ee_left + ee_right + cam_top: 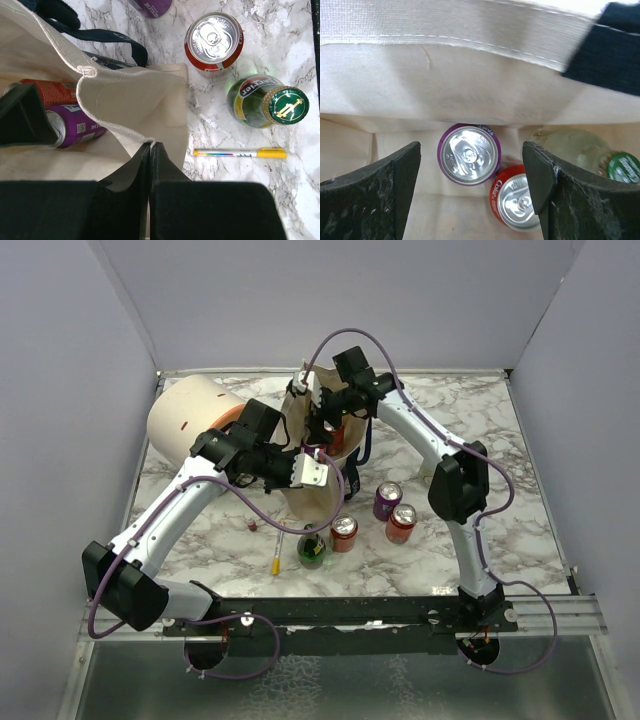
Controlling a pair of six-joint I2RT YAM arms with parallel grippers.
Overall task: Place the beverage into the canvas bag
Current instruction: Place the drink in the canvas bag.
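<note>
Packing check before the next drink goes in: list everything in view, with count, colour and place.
canvas bag: one, cream with navy handles, upright mid-table
purple can inside: one, purple, on the bag's bottom
red can inside: one, red, beside the purple one
bottle inside: one, pale glass with a green cap, bag's corner
purple can outside: one, purple, table right of the bag
red cans outside: two, red, near the bag's front
green bottle: one, green, upright before the bag
marker: one, white and yellow, beside the green bottle
drum: one, cream and orange, far left
left gripper: shut on the bag's rim
right gripper: open, over the bag's mouth
</note>
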